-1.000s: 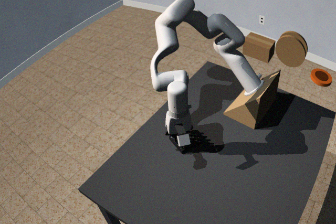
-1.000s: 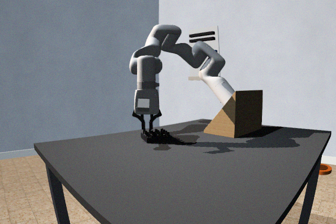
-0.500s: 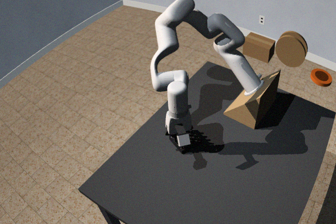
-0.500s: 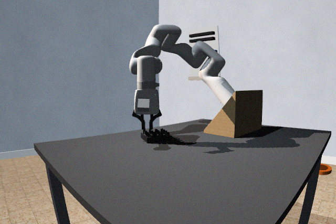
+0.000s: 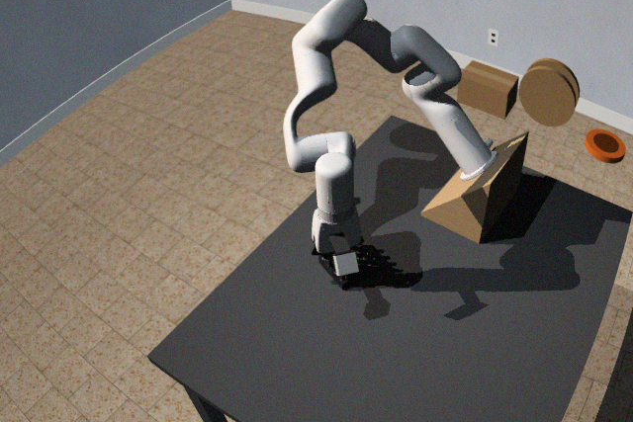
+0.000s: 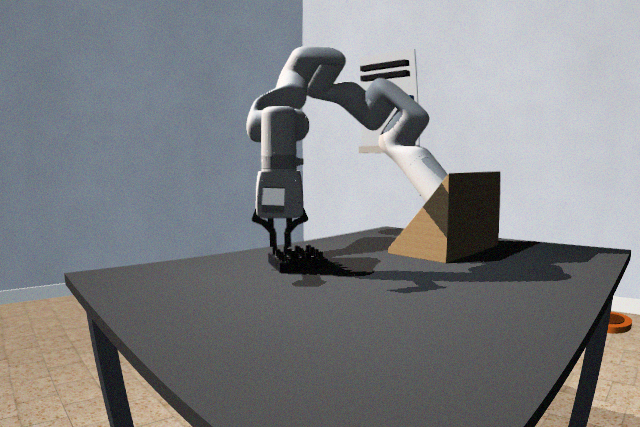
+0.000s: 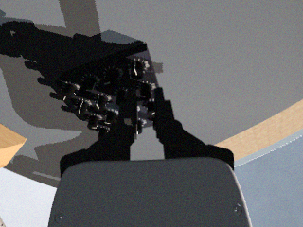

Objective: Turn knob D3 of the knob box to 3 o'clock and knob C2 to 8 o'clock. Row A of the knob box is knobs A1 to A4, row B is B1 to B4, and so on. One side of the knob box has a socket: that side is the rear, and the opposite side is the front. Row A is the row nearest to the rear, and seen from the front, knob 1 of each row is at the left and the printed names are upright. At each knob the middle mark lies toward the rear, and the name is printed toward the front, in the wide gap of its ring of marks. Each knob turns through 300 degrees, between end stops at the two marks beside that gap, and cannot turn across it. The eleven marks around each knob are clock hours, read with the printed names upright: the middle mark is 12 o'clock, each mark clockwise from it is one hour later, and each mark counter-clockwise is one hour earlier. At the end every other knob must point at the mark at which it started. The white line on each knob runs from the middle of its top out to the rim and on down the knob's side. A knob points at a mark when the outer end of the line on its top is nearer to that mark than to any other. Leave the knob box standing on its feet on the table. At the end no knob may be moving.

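Note:
The black knob box (image 5: 348, 282) (image 6: 299, 267) (image 7: 151, 78) stands on the dark table, in deep shadow. Its many black knobs show in the wrist view, with short white lines on some; printed names and most marks are too dark to read. My gripper (image 6: 280, 246) (image 7: 145, 98) points straight down over one side of the box, its fingertips low among the knobs. The fingers are partly open with a narrow gap; knobs show in and beyond the gap. Whether a fingertip touches a knob cannot be told. D3 and C2 cannot be picked out, and the fingers hide some knobs.
The arm's wooden wedge base (image 5: 452, 209) (image 6: 419, 237) stands on the table (image 5: 307, 346) (image 6: 330, 339), to the right of the box in the top and exterior views. A cardboard-brown box (image 5: 486, 90), a round brown object (image 5: 547, 93) and an orange ring (image 5: 590, 150) are beyond the table.

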### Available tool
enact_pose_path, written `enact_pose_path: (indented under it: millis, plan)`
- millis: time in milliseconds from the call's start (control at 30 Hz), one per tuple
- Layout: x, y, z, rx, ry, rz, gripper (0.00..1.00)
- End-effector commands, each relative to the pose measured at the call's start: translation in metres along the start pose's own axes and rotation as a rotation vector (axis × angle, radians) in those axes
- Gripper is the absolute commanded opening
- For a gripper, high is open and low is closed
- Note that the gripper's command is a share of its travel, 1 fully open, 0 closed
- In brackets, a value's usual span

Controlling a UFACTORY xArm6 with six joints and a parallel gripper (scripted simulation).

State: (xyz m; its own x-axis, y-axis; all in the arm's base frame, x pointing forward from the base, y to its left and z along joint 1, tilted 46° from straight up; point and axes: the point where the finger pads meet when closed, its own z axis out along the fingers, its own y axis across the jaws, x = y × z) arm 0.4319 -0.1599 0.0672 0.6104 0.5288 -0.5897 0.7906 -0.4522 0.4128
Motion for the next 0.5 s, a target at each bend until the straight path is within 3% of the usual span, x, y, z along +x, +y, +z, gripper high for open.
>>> enact_pose_path:
  millis: [0,467]
  plan:
    - [0.0005,0.001,-0.0012,-0.002,0.002,0.001,0.19]
    - [0.0005,0.0011,0.0008,-0.002,0.002,0.001,0.19]
